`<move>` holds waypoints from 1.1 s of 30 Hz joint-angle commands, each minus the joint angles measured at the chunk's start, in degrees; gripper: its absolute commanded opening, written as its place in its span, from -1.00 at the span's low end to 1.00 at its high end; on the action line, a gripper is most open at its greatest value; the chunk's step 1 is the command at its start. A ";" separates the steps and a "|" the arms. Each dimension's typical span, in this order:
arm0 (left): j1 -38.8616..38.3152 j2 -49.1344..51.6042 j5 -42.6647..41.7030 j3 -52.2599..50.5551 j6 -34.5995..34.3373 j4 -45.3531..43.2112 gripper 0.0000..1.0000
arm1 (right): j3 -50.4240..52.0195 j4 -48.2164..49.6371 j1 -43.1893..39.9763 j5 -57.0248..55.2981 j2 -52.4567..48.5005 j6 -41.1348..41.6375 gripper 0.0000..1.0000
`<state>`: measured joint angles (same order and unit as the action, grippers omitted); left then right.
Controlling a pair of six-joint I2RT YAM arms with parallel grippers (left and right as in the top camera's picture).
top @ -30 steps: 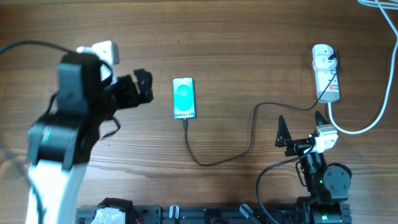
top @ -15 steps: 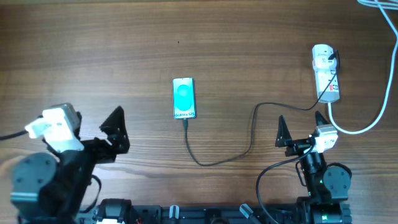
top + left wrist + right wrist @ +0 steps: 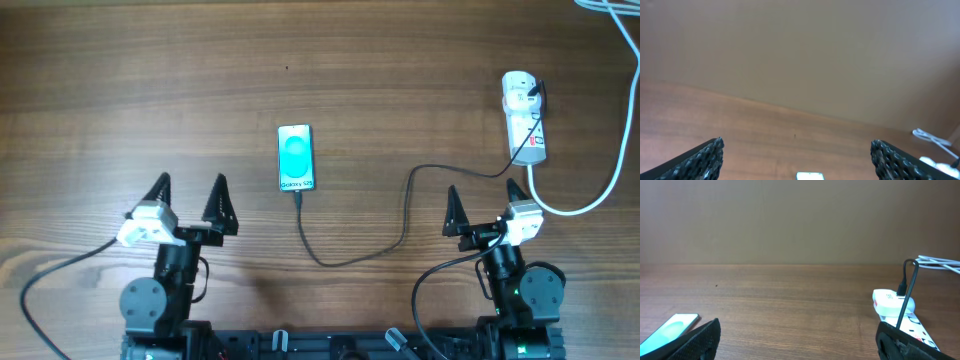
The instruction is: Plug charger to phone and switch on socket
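Observation:
The phone (image 3: 295, 157) lies screen up at the table's middle, teal screen lit. The thin black charger cable (image 3: 404, 215) runs from the phone's near end, where its tip sits, in a curve to the white socket strip (image 3: 524, 118) at the far right. My left gripper (image 3: 188, 191) is open and empty at the near left, apart from the phone. My right gripper (image 3: 481, 198) is open and empty at the near right, just short of the socket. The phone's edge (image 3: 810, 176) shows low in the left wrist view. The right wrist view shows the phone (image 3: 667, 330) and socket (image 3: 892, 302).
A thick white cord (image 3: 610, 150) loops from the socket off the far right corner. The robots' own black cables (image 3: 430, 285) trail by the arm bases at the near edge.
My left arm has pulled back from beside the phone to its rest pose at the near left, gripper open. The right arm, phone, cable and socket have not moved.

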<state>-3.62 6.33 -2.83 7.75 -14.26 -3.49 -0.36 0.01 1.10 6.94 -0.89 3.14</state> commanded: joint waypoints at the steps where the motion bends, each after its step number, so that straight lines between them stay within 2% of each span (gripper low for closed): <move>1: 0.37 -3.45 0.61 -3.26 0.37 -0.33 1.00 | 0.07 0.31 0.33 -1.18 0.61 -0.02 0.99; 15: 1.33 -6.16 1.18 -7.41 0.52 7.98 1.00 | 0.07 0.31 0.33 -1.20 0.61 -0.02 1.00; 33: 1.29 -6.16 1.01 -7.41 0.52 7.82 1.00 | 0.07 0.31 0.33 -1.20 0.61 0.00 0.99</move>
<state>-2.81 0.82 -2.61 0.69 -14.24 4.12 -0.36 0.01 1.10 6.94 -0.89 3.14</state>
